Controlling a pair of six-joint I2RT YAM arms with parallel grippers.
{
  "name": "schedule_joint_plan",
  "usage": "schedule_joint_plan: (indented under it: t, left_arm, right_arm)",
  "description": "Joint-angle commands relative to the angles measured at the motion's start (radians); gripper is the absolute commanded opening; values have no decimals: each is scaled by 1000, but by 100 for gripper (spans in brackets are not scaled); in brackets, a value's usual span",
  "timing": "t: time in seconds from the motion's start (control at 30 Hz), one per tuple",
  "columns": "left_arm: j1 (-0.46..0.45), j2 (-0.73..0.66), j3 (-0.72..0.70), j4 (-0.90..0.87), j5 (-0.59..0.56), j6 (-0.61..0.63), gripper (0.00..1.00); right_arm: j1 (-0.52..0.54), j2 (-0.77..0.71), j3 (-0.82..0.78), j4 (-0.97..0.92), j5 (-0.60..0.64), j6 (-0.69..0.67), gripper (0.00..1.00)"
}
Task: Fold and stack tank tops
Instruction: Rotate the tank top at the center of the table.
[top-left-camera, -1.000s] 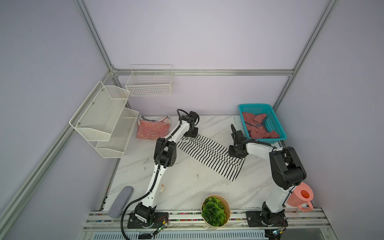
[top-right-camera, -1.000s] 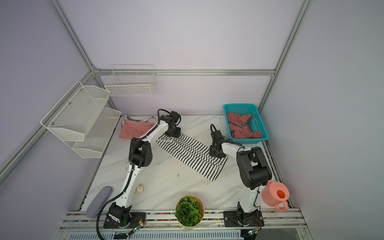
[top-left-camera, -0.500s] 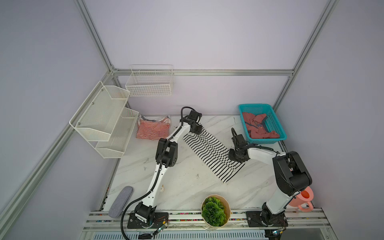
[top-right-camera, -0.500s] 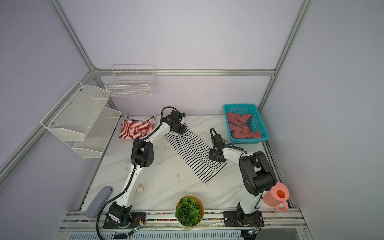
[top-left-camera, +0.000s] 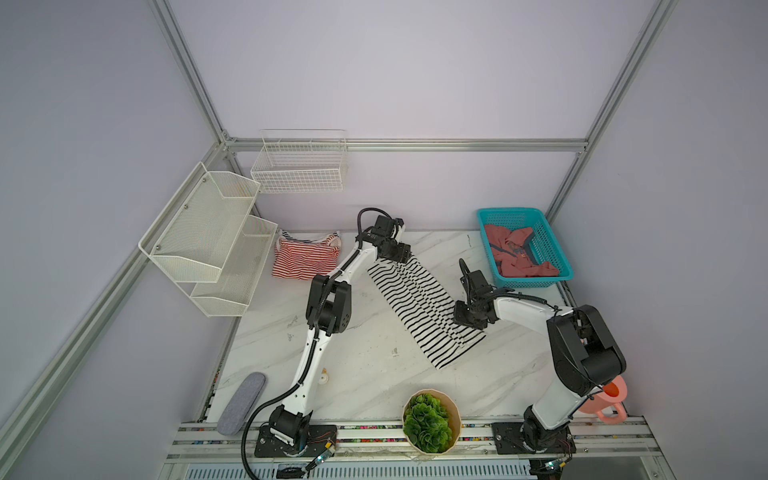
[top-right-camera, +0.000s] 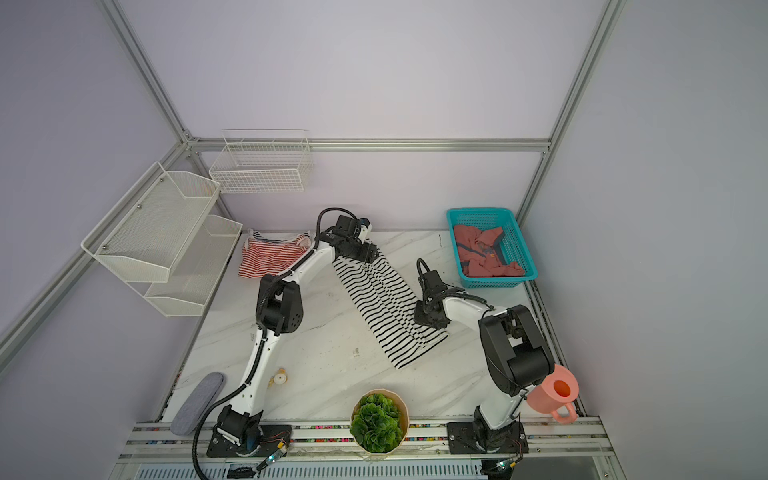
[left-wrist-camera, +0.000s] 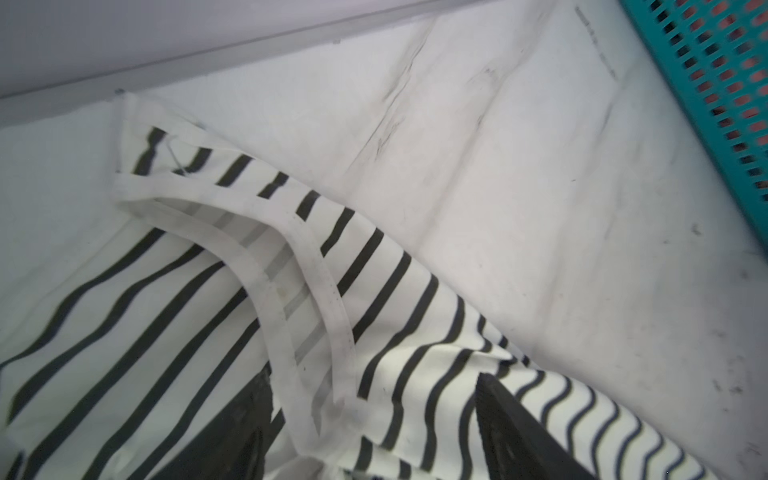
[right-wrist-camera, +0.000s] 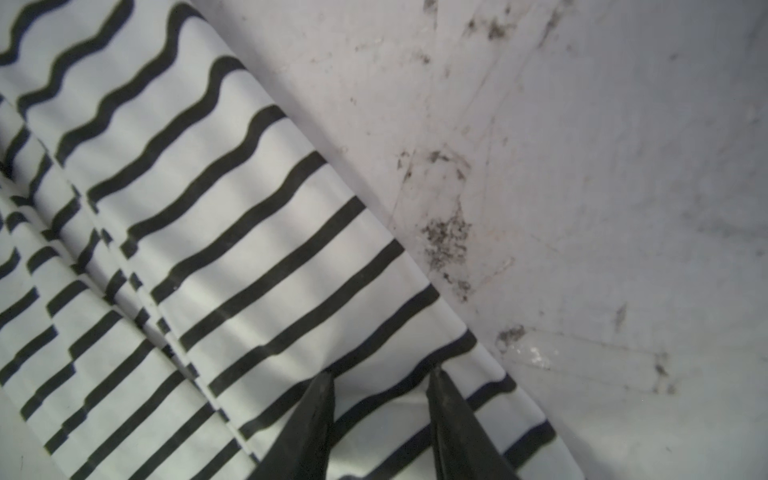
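**Striped top turned steeper, both pairs of fingers now apart**

Since one second ago the black-and-white striped cloth tank top (top-left-camera: 419, 307) has been turned on the white marble table (top-left-camera: 365, 374). It lay more across before; now it runs as a narrower long strip from the back middle toward the front right. The left gripper (top-left-camera: 402, 257) has moved with the strap end toward the back wall. The right gripper (top-left-camera: 464, 320) has come a little nearer to the front.

In the left wrist view the left fingers (left-wrist-camera: 519, 432) are spread wide. The white-edged strap lies loose between them and is not pinched. In the right wrist view the right fingers (right-wrist-camera: 320, 415) are also spread. Their tips are down at the folded long edge, and the cloth lies flat between them.

The red-and-white striped cloth tank top (top-left-camera: 305, 259) lies folded at the back left of the table. The dusty-red cloth tank top (top-left-camera: 515, 257) lies crumpled inside the teal plastic basket (top-left-camera: 509, 211) at the back right.
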Motion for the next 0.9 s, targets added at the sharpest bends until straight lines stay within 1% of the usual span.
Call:
schedule_joint_plan:
  t: [0.0,0.1,0.23,0.3,0.43,0.5,0.57,0.6,0.73,0.87]
  left_arm:
    - [5,-204,-89,58,53,-75,79]
    - [7,-301,-191,58,51,-131,82]
    - [3,-408,-369,50,27,-211,81]
    - [5,-445,-461,31,13,-260,77]
    - [4,-467,-614,22,36,-359,62]
    - [2,-457,-655,22,60,-377,57]
    - [0,-442,-683,22,55,-392,53]
    - [-3,-434,-692,22,48,-397,51]
    - [-4,-398,-706,11,12,-406,48]
    - [0,-339,-671,-13,-28,-403,48]
  right_arm:
    - [7,18,52,-115,26,-44,44]
    - [7,27,87,-137,40,-56,46]
    - [6,39,106,-150,65,-76,47]
    - [6,41,106,-154,77,-88,47]
    - [8,41,104,-162,103,-109,48]
    - [7,43,106,-167,106,-120,44]
    - [7,44,106,-170,103,-133,39]
    - [7,43,104,-171,103,-138,34]
    - [6,37,80,-167,99,-156,21]
    - [7,44,43,-149,66,-159,19]
